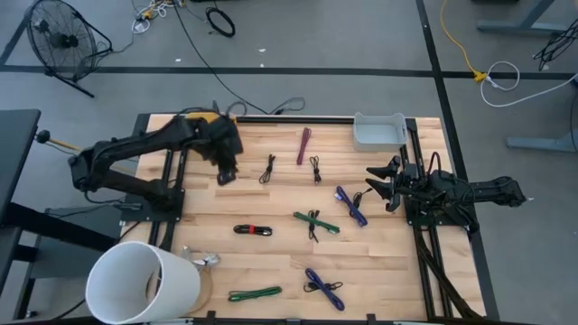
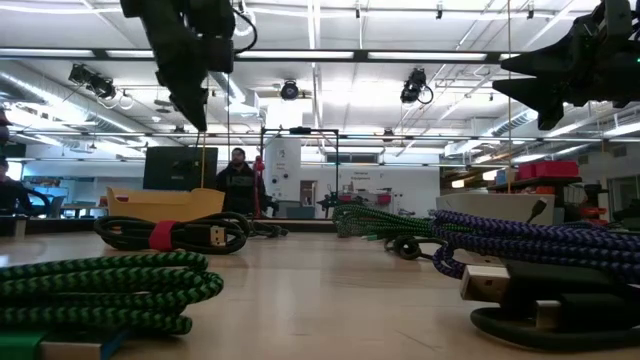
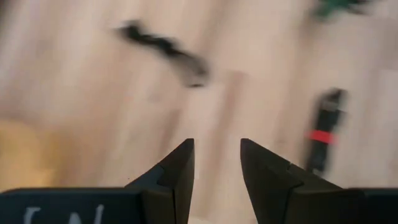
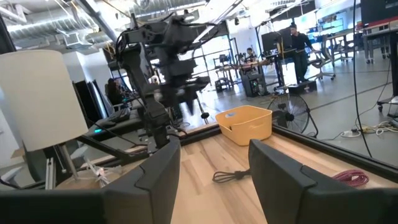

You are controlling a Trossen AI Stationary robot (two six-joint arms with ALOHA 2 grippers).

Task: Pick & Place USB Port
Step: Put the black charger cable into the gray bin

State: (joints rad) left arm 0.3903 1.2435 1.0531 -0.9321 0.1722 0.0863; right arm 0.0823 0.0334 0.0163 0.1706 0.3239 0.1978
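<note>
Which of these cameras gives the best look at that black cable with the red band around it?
The low view: the black cable with the red band lies coiled, its USB plug showing. The high view shows it whole but tiny, mid-table. The left wrist view catches it blurred, beyond the open left gripper. The right wrist view misses it.

A wooden table [image 1: 271,262] carries scattered coiled cables [image 1: 315,222], a grey bin [image 1: 378,132] and a yellow bin [image 4: 246,124].

- Both arms: black, jointed segments, matte housings.
- Left claw [image 3: 216,180]: two dark wedge-shaped fingers [image 3: 177,177], flat inner faces; pale lettering on the black wrist housing, unreadable.
- Right claw [image 4: 214,177]: two broad dark fingers [image 4: 280,180], angular, tapering upward.
- Black cables run beside the right arm's base.
</note>
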